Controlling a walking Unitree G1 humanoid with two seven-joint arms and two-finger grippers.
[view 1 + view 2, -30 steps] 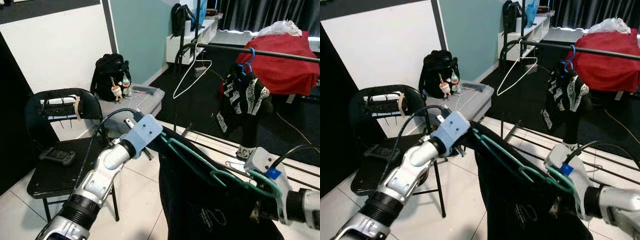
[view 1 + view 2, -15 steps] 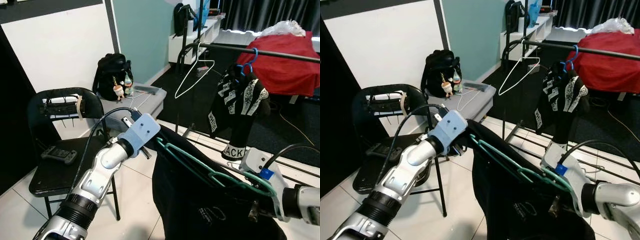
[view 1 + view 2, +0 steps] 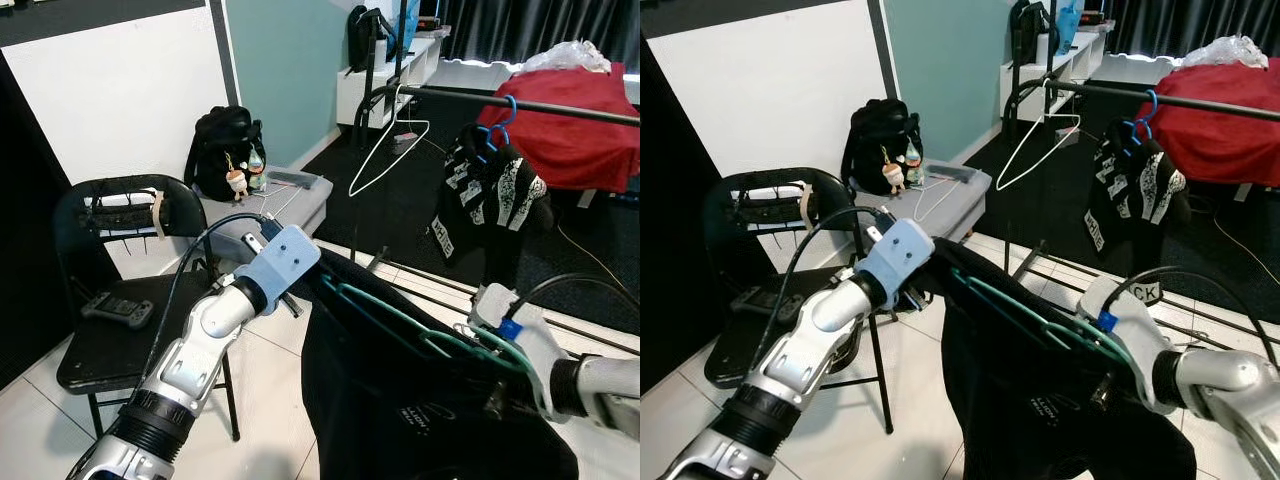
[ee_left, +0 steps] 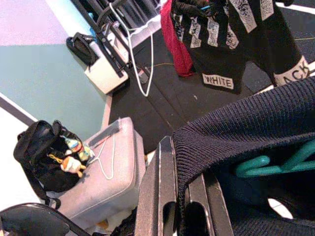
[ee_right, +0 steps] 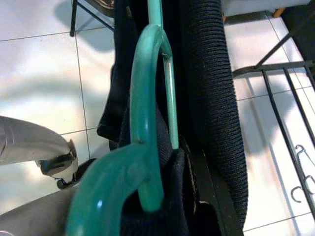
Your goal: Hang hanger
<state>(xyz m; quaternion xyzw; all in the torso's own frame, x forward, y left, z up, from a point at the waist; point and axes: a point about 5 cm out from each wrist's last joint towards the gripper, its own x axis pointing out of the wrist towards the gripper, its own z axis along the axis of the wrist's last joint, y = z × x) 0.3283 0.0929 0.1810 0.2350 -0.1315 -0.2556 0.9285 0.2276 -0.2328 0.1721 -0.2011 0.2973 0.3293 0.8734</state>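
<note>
Left tool holds dark garment, right tool holds green hanger (image 3: pixel 400 320) outstretched.

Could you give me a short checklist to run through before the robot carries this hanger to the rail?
1. Left gripper pinches the dark garment: ok.
2. Right gripper holds the green hanger near its hook end: ok, though its fingers are mostly hidden by fabric.
3. Garment sits on the hanger: not yet, only partly over it.
4. Free space on the clothes rail: ok, between the white hanger and the patterned garment.
5. Hook turned toward the rail: cannot tell.
</note>
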